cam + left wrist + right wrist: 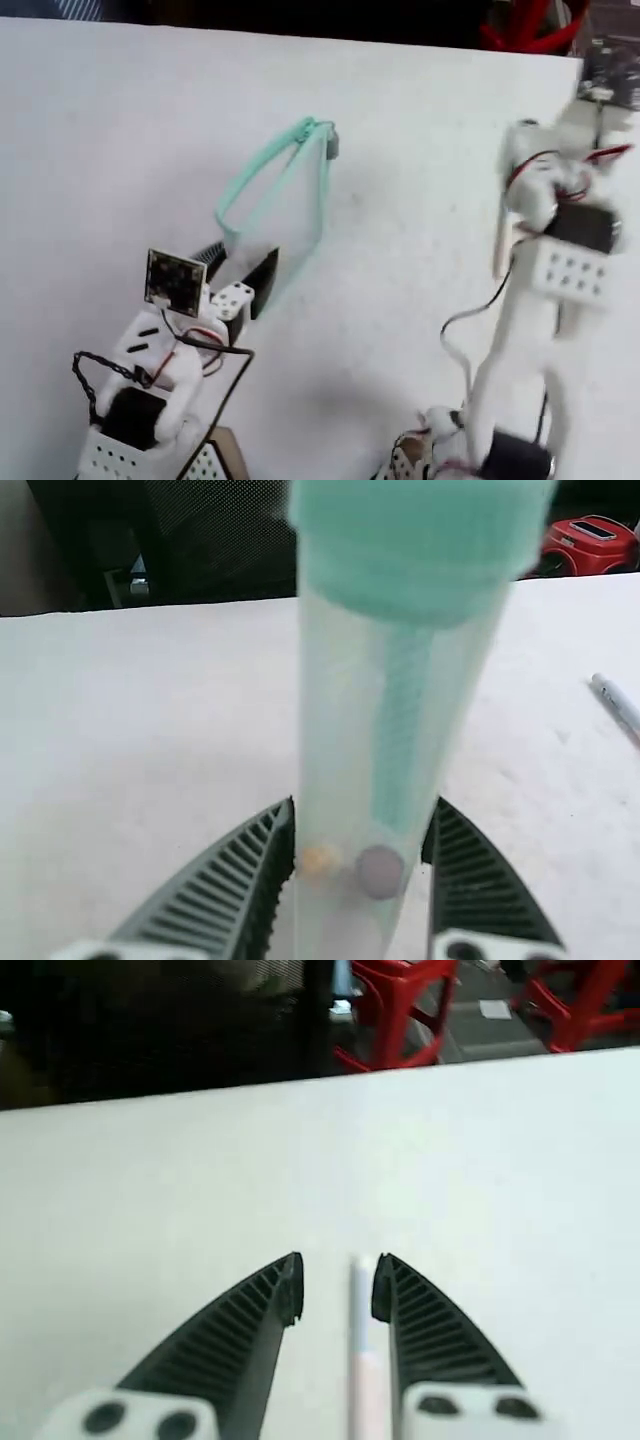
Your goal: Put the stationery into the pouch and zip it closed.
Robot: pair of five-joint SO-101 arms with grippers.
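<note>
The pouch [280, 215] is clear with teal zipper edging, and its mouth gapes toward the table's middle. A dark zipper pull [331, 145] hangs at its far corner. My left gripper [238, 265] is shut on the pouch's near end. In the left wrist view the pouch [350, 730] stands between the black fingers [250, 870], with my left gripper [360, 825] clamped on it. A thin white pen [499, 240] lies beside the right arm [560, 255]. My right gripper [337, 1285] is open with the pen [360, 1360] between its fingers, close against one of them. The same pen [615, 702] appears far off on the table.
The white table [400, 300] ends at a dark back edge. Red metal frames [400, 1010] and a red object [592, 542] stand beyond it. Cables [460, 350] trail by the arms' bases at the front.
</note>
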